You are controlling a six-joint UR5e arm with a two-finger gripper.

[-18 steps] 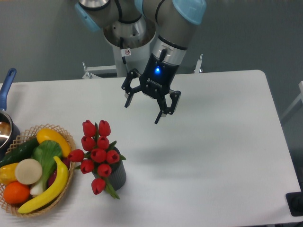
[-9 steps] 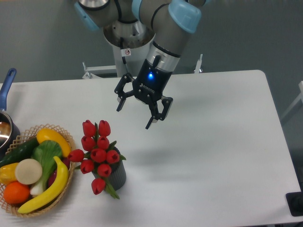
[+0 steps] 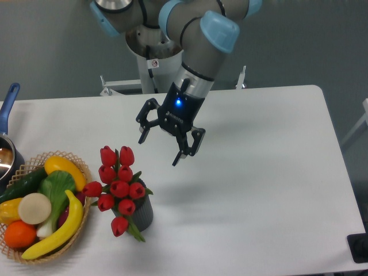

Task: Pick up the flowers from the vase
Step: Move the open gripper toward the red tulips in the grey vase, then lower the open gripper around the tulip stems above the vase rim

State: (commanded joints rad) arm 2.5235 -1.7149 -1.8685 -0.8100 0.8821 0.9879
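Near the front-left corner of the counter the vase stands upright, touching nothing at its sides, with the flowers still seated in it. The red buds spread up and to the left; one hangs low over the front of the pot. Just to the left, close to the bunch, sits a wicker basket of fruit and vegetables.

Farther back, over the middle of the counter, the hand hangs in the air with its fingers spread apart, holding nothing, up and to the right of the bunch and clear of it.

The likely trouble: the vase is small and light-looking, so a grip that catches only the outer buds, or pulls aslant, could tip the pot or drag it toward the basket. A descent off-centre might crush buds instead of gathering stems.

Compared with a second ago, the hand has shifted left and lower, toward the flowers; the vase and basket have not moved.
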